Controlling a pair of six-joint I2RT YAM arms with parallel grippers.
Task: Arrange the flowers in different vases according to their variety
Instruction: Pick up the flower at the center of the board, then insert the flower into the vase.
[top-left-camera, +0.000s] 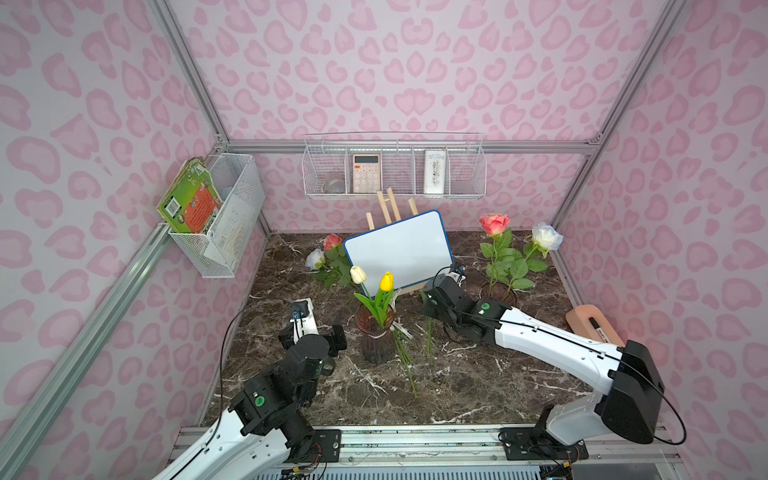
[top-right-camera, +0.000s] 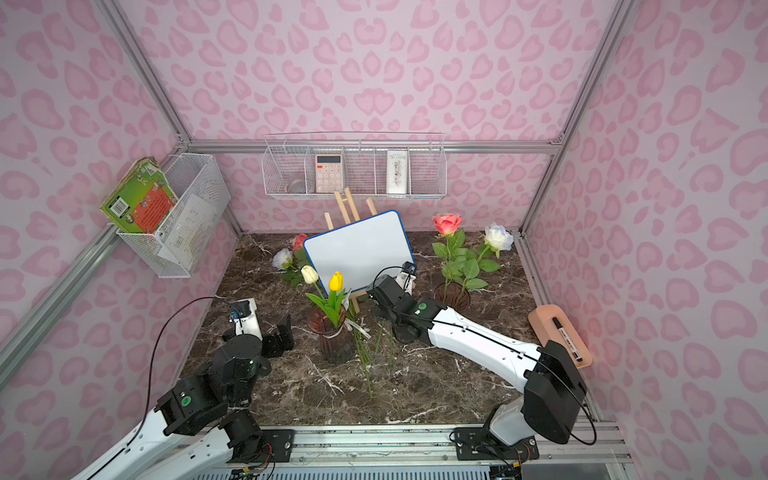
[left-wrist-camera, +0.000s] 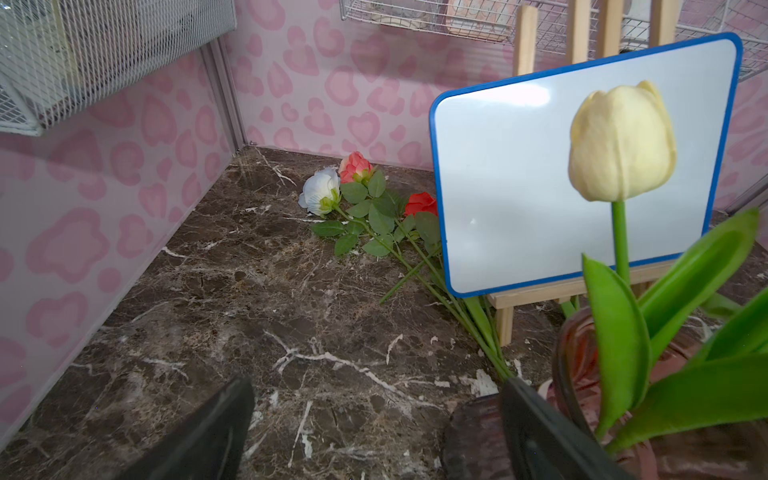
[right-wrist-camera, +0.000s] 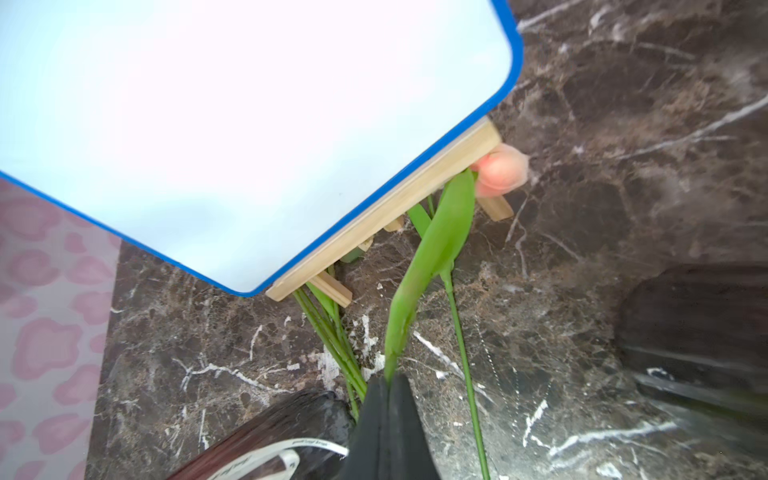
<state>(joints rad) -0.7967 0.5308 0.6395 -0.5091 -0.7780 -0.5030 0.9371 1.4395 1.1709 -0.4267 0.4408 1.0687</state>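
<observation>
Necked vase (top-left-camera: 376, 340) stood at frame centre in both top views and held two tulips, one white (top-left-camera: 358, 274), one yellow (top-left-camera: 387, 281). Wide vase (top-left-camera: 498, 294), right of centre and partly behind the right arm, held a pink rose (top-left-camera: 494, 223) and a white rose (top-left-camera: 546, 236). Three loose roses (left-wrist-camera: 355, 166), white, pink and red, lay on the table left of the whiteboard (top-left-camera: 399, 249), their stems running under its easel. Pink tulip (right-wrist-camera: 500, 170) lay flat, its bloom tucked under the easel's edge. Right gripper (right-wrist-camera: 388, 382) was pinched tight on a leaf of that tulip; the stem ran free beside it. Left gripper (left-wrist-camera: 376, 399) was spread wide and empty, one finger just beside the necked vase. Back-wall basket (top-left-camera: 478, 166) held a calculator (top-left-camera: 366, 173), a white card-like item and something clear, not identifiable. Side basket (top-left-camera: 224, 232), upper left, held a green book (top-left-camera: 189, 203). Pink tray (top-left-camera: 582, 316) at the right edge carried a marker (top-left-camera: 596, 326).
</observation>
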